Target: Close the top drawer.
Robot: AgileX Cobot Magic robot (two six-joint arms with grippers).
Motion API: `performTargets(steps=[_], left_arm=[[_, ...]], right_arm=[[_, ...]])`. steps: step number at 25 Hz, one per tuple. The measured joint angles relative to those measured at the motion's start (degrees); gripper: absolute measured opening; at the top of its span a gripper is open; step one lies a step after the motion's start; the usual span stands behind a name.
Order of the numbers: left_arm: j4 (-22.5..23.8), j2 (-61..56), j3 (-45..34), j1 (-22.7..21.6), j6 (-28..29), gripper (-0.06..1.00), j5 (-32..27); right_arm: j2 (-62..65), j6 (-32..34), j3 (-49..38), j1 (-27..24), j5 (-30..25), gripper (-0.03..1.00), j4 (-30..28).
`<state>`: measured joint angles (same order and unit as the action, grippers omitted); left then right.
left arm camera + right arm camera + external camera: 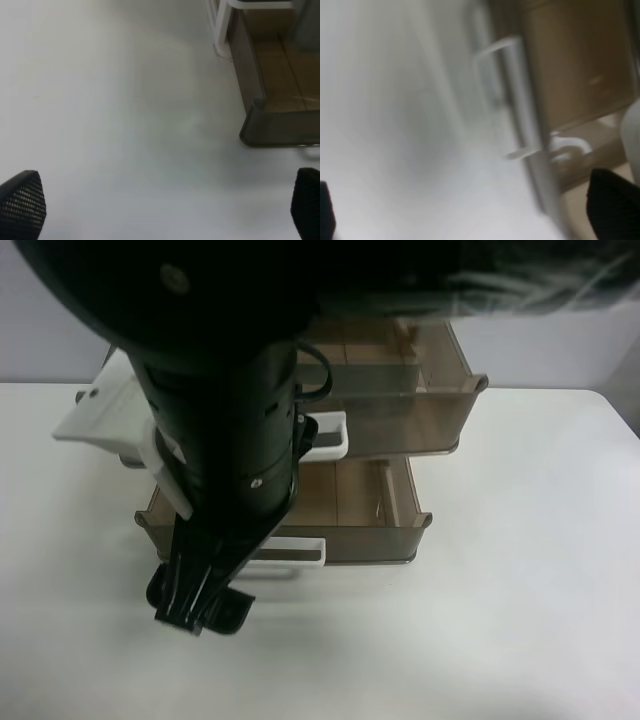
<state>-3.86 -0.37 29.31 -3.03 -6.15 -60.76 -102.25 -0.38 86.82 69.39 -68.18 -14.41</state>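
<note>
The top drawer [430, 405] is smoky-brown and stands pulled out, above a second pulled-out drawer [360, 510]. Its white loop handle [328, 435] is partly hidden behind a large black arm [225, 410] that fills the exterior high view's left and centre. That arm's gripper [200, 605] hangs low over the table, in front of the lower drawer's left part. The blurred right wrist view shows a tall brown drawer front [570, 65] with a wide white handle [515, 95] close by; the right gripper [470, 215] is open and empty. The left gripper [165, 210] is open over bare table.
The lower drawer's white handle [292, 552] juts toward the table's front. Its corner [255, 120] and a white handle [220, 25] show in the left wrist view. A white bracket [100, 415] sticks out beside the arm. A blurred dark arm [530, 280] crosses the top right.
</note>
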Motion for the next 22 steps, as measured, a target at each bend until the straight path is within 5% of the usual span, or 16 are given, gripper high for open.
performTargets(steps=[10, 22], left_arm=[[0.0, 0.0, 0.0, 0.0, 0.0, 0.99, 0.0], [0.0, 0.0, 0.0, 0.0, 0.0, 0.99, 0.0]], right_arm=[[0.2, -0.4, 0.8, -1.3, 3.8, 0.99, -7.1], [0.2, -4.2, 0.8, -12.7, 12.1, 0.99, -2.4]])
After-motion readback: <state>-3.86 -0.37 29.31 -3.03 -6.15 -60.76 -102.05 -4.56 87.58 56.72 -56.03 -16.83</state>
